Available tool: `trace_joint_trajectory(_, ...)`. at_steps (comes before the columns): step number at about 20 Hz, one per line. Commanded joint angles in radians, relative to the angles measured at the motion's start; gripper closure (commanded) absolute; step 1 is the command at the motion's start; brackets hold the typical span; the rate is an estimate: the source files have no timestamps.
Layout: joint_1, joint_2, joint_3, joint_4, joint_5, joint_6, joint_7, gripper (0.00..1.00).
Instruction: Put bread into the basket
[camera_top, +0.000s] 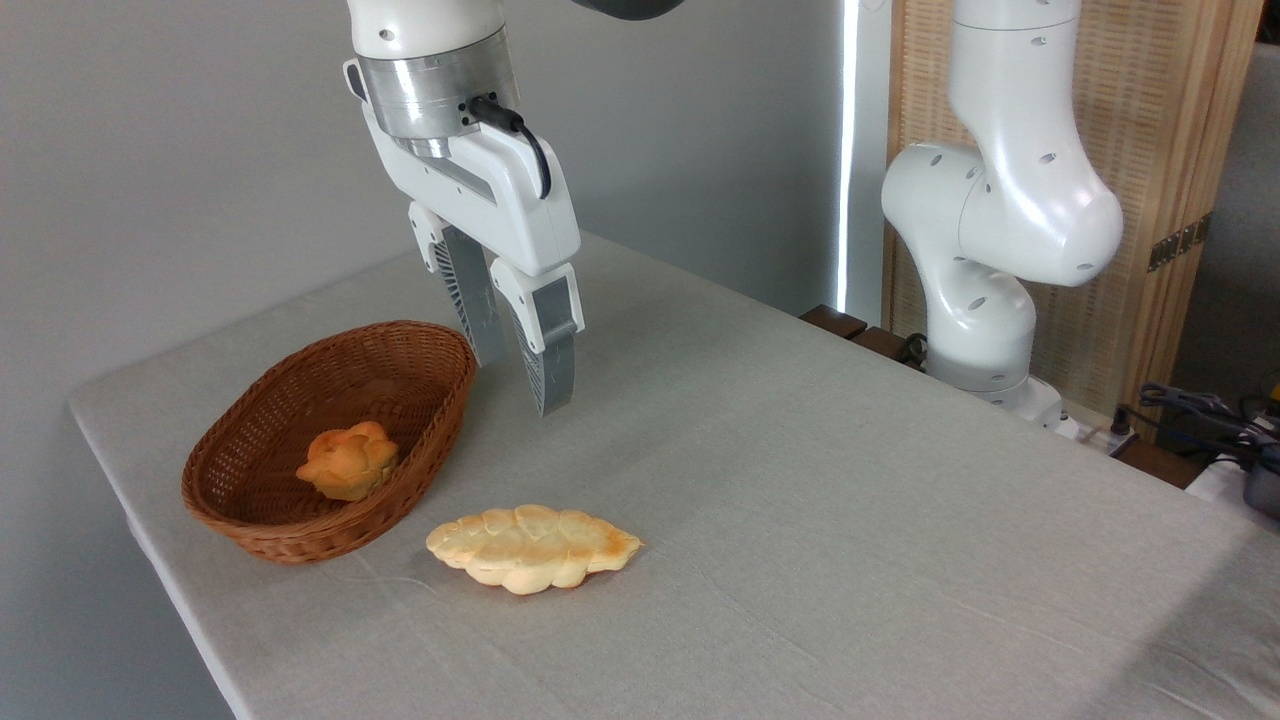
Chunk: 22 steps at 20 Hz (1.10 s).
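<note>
The gripper (520, 385) hangs with fingers apart and empty. The leaf-shaped bread (533, 547) lies flat on the tablecloth (800, 520), below and in front of the fingertips, just beside the wicker basket (250, 520). Best to come down over the loaf's middle and close across its narrow width, gently.

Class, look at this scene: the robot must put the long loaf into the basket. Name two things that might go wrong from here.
1. The bread lies flat on the table, so the open hand may struggle to get its fingers around it.
2. A bun already sits in the basket; the loaf could land on it or tip over the rim.
</note>
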Motion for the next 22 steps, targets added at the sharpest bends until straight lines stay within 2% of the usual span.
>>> trace_joint_trajectory(1,-0.012,-0.002,-0.026,0.009,-0.012,-0.018,-0.045,0.00)
trace_joint_trajectory(9,-0.012,-0.017,-0.051,0.009,-0.015,-0.089,-0.040,0.00)
trace_joint_trajectory(22,-0.010,-0.011,-0.048,0.009,-0.004,-0.075,-0.034,0.00)
